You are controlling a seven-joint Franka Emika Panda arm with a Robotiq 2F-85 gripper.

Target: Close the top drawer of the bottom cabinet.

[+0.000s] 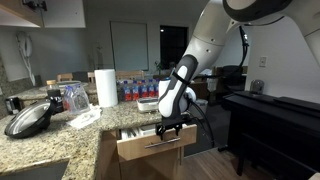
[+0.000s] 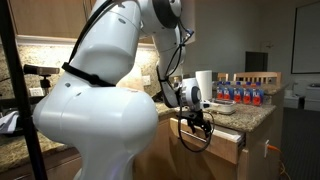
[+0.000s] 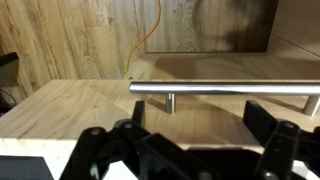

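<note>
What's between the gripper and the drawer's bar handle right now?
Nothing in the way: the wrist view shows only bare wood of the top drawer front between the gripper and the handle.

In both exterior views we see a white paper towel roll (image 1: 106, 87) (image 2: 204, 84) standing upright, a pack of bottles (image 1: 138, 88) just beside it at three o'clock. We find a black pan (image 1: 30, 118) at its eight o'clock, and a black piano (image 1: 272, 122) well apart at four o'clock
</note>
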